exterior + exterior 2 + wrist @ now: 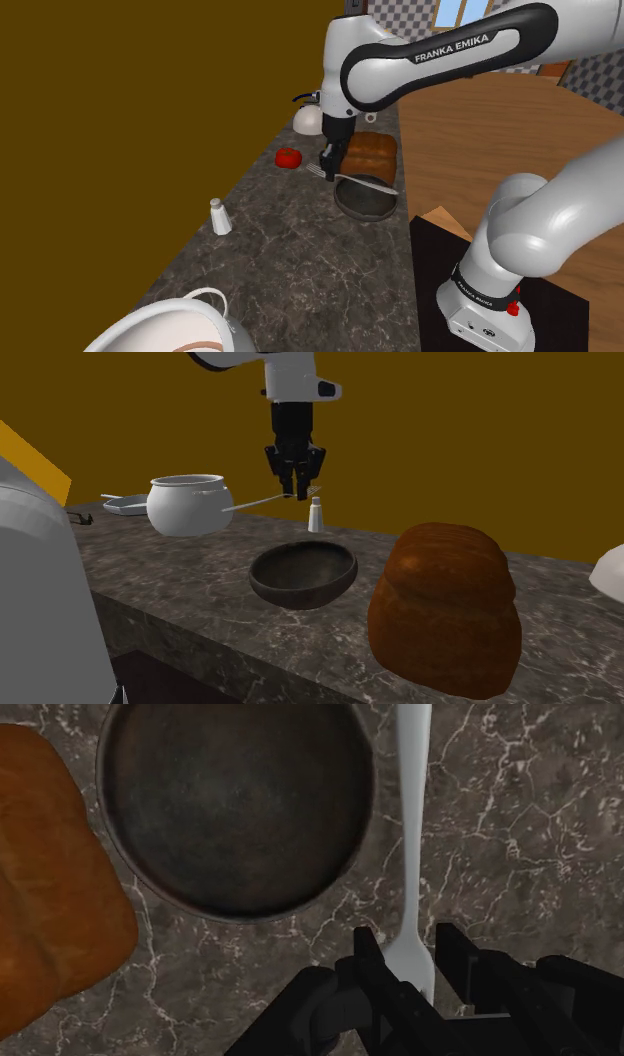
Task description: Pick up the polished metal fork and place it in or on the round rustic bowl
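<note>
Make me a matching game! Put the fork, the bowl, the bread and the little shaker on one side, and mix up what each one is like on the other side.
Things:
1. fork
2. bowl
3. bread
4. shaker

What it is like:
A. brown, right beside the bowl
B. white, standing upright on the counter
C. clasped in the fingers, up in the air
D. dark, round and empty

Pairs: 1-C, 2-D, 3-A, 4-B

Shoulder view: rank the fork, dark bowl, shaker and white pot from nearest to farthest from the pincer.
1. The fork, clasped in the pincer itself.
2. The dark bowl, on the counter just below and to the view's right.
3. The shaker, farther along, toward the view's lower left.
4. The white pot, farthest, in the bottom-left corner.
</note>
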Tool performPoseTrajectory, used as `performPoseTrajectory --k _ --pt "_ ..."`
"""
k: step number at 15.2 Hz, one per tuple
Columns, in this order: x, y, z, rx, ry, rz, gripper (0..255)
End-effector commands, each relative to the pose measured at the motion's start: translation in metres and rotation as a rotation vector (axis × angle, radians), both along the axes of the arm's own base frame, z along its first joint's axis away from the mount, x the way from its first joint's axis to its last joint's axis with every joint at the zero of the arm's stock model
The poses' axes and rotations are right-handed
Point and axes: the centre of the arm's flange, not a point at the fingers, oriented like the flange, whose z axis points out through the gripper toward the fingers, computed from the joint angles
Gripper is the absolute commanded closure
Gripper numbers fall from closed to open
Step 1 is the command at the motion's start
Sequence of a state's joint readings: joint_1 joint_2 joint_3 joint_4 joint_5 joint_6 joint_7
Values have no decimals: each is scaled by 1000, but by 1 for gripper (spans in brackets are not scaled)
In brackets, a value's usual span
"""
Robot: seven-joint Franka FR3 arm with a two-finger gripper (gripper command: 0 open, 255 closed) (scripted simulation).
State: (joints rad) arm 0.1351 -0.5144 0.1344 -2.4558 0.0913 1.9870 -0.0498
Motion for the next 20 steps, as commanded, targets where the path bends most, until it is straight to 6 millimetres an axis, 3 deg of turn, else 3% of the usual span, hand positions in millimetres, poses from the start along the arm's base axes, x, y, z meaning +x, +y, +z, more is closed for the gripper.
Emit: performPoseTrajectory --k 1,7,20 --pt "-7 -29 -2 1 1 2 255" --pt "-31 -106 0 1 1 2 255" --pt "-31 -106 -68 1 1 2 255"
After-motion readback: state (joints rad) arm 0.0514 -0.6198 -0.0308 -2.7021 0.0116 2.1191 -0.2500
